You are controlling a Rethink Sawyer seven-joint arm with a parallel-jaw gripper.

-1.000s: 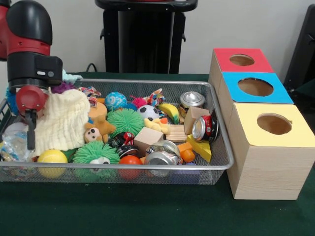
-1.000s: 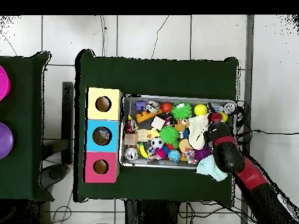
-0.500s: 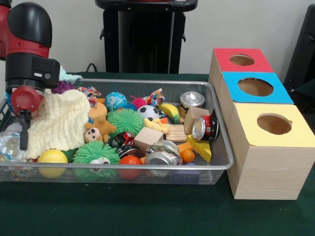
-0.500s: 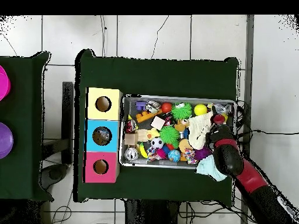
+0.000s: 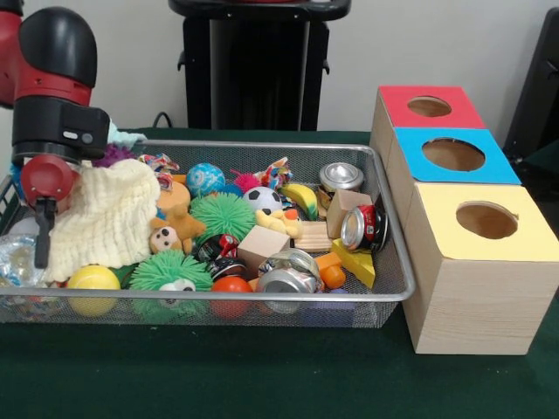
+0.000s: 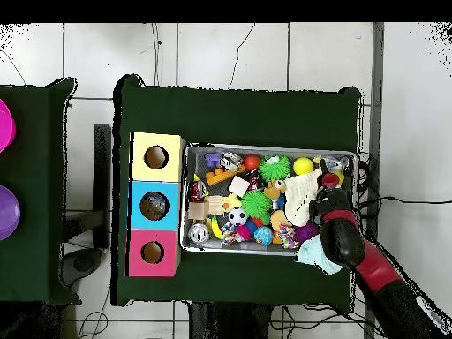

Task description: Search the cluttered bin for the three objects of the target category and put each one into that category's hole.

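Observation:
My gripper (image 5: 48, 253) hangs at the left end of the wire bin (image 5: 218, 298), shut on a cream knitted cloth (image 5: 105, 218). The cloth drapes from it over the toys; one finger (image 5: 41, 234) shows left of the cloth and the other is hidden behind it. Overhead, the gripper (image 6: 316, 199) is at the bin's right end beside the cloth (image 6: 303, 189). Crushed cans (image 5: 365, 227) (image 5: 341, 176) (image 5: 284, 276), wooden blocks (image 5: 262, 245), a soccer ball (image 5: 262, 199) and green spiky balls (image 5: 223, 215) fill the bin. Red (image 5: 430, 106), blue (image 5: 454, 155) and yellow (image 5: 486, 221) hole boxes stand to the right.
A teal cloth (image 5: 123, 137) hangs over the bin's back left corner. A yellow ball (image 5: 93, 278) and crinkled plastic (image 5: 17, 259) lie under the gripper. A black stand (image 5: 253, 70) rises behind the bin. Overhead, the bin rim (image 6: 265, 146) lies beside the yellow box (image 6: 156, 157).
The gripper has shifted a little left toward the bin's end wall, and the cream cloth's left edge has moved with it. In the last half second it has barely moved.

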